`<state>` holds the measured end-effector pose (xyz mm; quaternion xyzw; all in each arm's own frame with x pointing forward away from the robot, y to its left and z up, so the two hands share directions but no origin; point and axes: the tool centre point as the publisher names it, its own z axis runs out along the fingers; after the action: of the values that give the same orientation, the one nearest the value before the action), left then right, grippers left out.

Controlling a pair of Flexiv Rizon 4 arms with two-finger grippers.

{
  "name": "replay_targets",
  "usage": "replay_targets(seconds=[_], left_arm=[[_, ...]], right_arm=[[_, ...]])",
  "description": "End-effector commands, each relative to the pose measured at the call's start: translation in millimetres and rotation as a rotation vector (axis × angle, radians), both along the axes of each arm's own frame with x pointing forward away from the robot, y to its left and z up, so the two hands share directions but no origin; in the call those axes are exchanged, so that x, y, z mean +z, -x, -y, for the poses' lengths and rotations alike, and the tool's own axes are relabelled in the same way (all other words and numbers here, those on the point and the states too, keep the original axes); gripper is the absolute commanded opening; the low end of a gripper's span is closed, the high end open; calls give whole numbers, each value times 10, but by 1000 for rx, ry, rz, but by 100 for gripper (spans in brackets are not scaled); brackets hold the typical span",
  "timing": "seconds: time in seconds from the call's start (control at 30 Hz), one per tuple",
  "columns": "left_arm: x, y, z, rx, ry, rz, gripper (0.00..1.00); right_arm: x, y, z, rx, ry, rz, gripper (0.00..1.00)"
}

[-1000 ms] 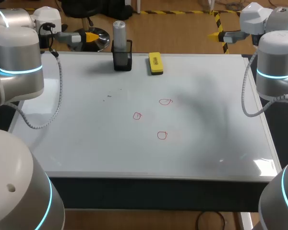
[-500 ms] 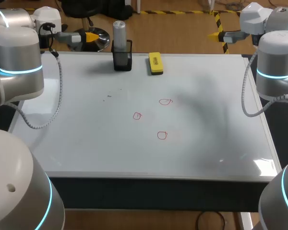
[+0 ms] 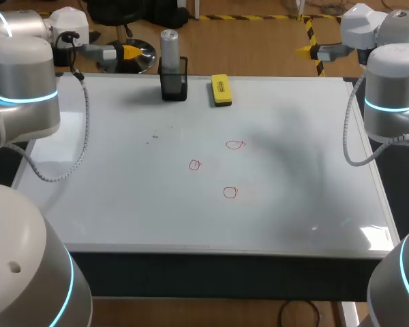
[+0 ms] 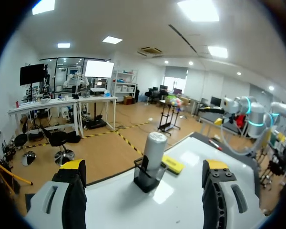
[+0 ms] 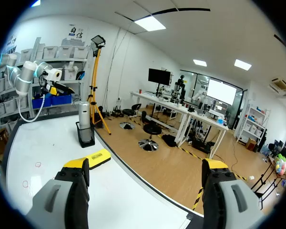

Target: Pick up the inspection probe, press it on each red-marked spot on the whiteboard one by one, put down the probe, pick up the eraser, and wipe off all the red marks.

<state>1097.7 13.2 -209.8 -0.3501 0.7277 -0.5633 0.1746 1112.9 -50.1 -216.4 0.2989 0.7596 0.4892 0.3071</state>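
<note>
While both arms hang off the far corners, the inspection probe [image 3: 169, 46] stands upright in its black holder [image 3: 174, 86].
Head view: holder and yellow eraser [image 3: 221, 90] sit near the whiteboard's [image 3: 123, 184] far edge, three red marks [image 3: 230, 193] mid-board. Left wrist view: left gripper [image 4: 143, 168] spread wide and empty, probe ahead between its fingers. Right wrist view: right gripper [image 5: 145, 167] likewise released, eraser just ahead of one finger.

Grey probe [image 3: 169, 42] upright in black holder [image 3: 173, 83] — yellow eraser [image 3: 221, 90] just beside; three red marks [image 3: 230, 193] on whiteboard [image 3: 109, 197].
</note>
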Motion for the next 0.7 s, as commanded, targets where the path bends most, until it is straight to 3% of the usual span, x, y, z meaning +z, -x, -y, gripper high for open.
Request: replay_targets(seconds=[0.03, 0.33, 0.47, 0.7], left_arm=[[-12, -298, -46, -100, 32, 37, 100], [111, -622, 8, -309, 98, 144, 100], [105, -672, 57, -429, 150, 172, 100], [39, -709, 213, -539, 189, 197, 100]], right_arm=[[3, -4, -1, 0, 2, -2, 100], [3, -4, -1, 0, 2, -2, 100], [3, -4, -1, 0, 2, -2, 100], [3, -4, -1, 0, 2, -2, 100]])
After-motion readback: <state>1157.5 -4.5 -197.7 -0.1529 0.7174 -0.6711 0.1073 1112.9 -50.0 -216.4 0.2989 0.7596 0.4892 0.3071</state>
